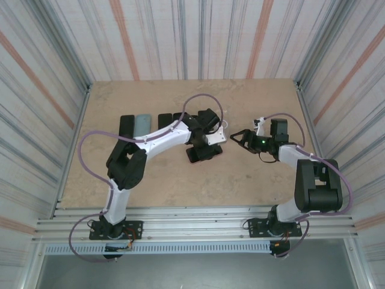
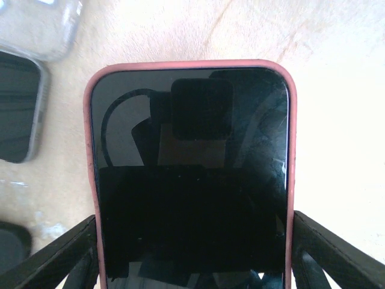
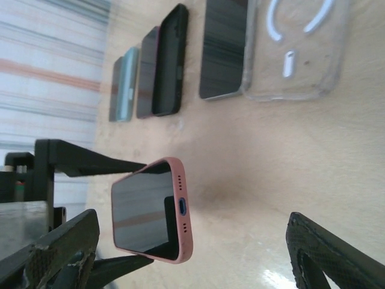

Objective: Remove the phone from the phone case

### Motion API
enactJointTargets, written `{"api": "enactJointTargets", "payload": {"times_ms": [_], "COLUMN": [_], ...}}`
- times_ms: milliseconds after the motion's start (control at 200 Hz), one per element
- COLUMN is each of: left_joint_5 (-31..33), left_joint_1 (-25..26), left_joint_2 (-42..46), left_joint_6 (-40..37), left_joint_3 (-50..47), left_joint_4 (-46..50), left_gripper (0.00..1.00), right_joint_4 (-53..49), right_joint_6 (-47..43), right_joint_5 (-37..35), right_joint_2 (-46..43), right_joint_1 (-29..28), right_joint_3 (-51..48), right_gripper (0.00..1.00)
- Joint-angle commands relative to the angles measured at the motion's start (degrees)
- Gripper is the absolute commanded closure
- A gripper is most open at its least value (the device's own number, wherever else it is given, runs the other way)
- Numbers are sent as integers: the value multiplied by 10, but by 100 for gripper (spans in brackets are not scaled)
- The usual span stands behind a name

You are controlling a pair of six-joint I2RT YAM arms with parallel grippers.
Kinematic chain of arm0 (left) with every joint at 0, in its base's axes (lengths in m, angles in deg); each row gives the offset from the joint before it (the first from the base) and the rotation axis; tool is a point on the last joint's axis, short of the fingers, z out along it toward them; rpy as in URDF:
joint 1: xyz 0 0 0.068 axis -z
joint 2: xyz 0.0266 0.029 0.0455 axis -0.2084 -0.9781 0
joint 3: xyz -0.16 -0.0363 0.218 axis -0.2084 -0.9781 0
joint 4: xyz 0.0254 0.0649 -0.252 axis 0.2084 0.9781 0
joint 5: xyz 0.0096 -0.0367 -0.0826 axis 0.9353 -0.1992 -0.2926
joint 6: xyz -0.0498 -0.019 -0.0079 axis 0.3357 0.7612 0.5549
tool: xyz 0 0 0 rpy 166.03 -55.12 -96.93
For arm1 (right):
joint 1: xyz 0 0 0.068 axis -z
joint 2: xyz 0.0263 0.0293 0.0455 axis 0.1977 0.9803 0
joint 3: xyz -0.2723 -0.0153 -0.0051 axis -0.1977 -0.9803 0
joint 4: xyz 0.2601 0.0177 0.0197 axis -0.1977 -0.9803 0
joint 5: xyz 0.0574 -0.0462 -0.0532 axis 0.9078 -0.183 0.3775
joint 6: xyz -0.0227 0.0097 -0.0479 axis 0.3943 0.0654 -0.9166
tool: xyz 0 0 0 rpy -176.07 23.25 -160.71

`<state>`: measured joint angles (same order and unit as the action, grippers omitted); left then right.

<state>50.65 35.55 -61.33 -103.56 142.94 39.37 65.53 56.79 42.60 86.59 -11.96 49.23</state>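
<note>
Phone (image 2: 192,180) seated fully in its pink phone case (image 2: 290,150), screen up, near the middle of the table (image 3: 283,180). Clamped across the long edges by the left gripper (image 1: 204,152), black fingers (image 2: 337,253) pressed against the case sides. Possibly raised a little off the board; hard to tell. Just to the right, right gripper (image 1: 238,139) spread wide, holding nothing, aimed at the charging-port end. Beyond, toward the far left, a row of spare handsets (image 3: 162,66) and a clear case (image 3: 301,48) with a white ring.

Danger, judged from here: pinning the handset inside by squeezing the case walls. With a push from the right, likely to slide as one bundle through the fingers instead of peeling free at the lip.

Glossy dark glass, slick, little for a fingertip to catch. Case rim matte, soft-looking, rounded at the corners, apt to flex and snap back. Pale, faintly grained board beneath, hard enough to hurt a dropped screen.
</note>
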Motion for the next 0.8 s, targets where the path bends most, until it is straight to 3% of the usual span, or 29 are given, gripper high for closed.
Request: {"api": "enactJointTargets", "payload": {"times_ms": [0,230,381,792], "left_joint_5": [-30,-58,-67,-56], "left_joint_1": [-5,-11,-13,-12], "left_joint_2": [51,81,99,119], "left_joint_6": [-37,-72,-96,-150], "left_joint_3": [23,16,6,-20], "left_joint_4": [14,-10,-26,-54], "left_gripper": [47,47,47,48], "right_joint_4": [62,138,208,288], "right_joint_6": [44,103,159,237], "right_joint_5": [48,61,76,98], "right_joint_2": [13,43,62,64], "right_joint_1": [-23,-77,-94,-126], "right_joint_3": [-7,-1,-6,-21], "right_gripper": [20,26,46,81]}}
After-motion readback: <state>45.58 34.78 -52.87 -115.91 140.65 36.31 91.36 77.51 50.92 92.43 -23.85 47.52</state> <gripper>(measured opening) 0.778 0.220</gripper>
